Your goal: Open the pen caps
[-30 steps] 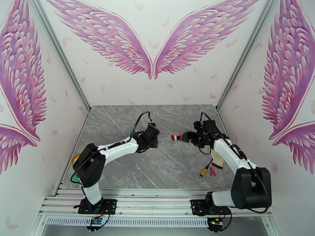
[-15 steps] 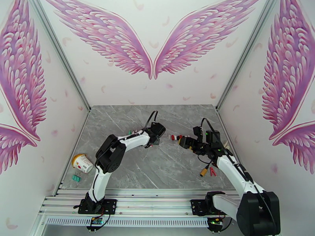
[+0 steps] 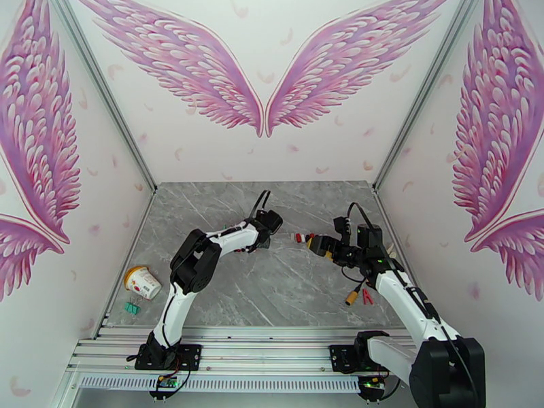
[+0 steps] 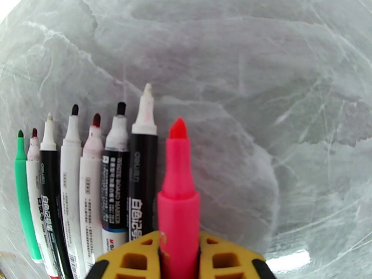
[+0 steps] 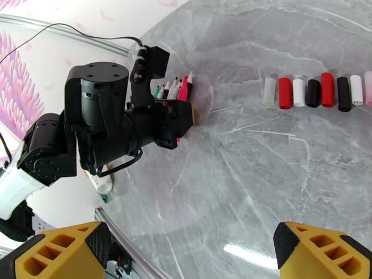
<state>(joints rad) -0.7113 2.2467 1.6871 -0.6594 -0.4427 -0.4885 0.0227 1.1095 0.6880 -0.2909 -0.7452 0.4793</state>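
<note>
Toward the far middle of the counter, the left gripper is clamped narrow on the barrel of a pink-red pen. Its bare tip points away from the fingers, with no cap on it. Just to its left lie the other pens, side by side with tips level and all uncapped: black, white and, at the outer end, green. The held pen is raised above the row, not resting against the black barrel next to it.

To me this looks like the last pen going down to join the row. To do it well, lower it flat and parallel to its neighbour, then open the jaws only a little. That way the fingers do not knock the black pen or set the row rolling, and the gripper should lift straight back.

The right gripper hangs with its jaws spread wide and holds nothing, above bare counter nearer the right edge. Between the two grippers, apart from the pens, the caps lie in a neat line: red, black, white and one clear.

Little stands in the way. A paper cup lies on its side by the left edge with green clips near it. An orange-and-black cylinder and a small red item sit by the right edge, all well apart from the pens.
</note>
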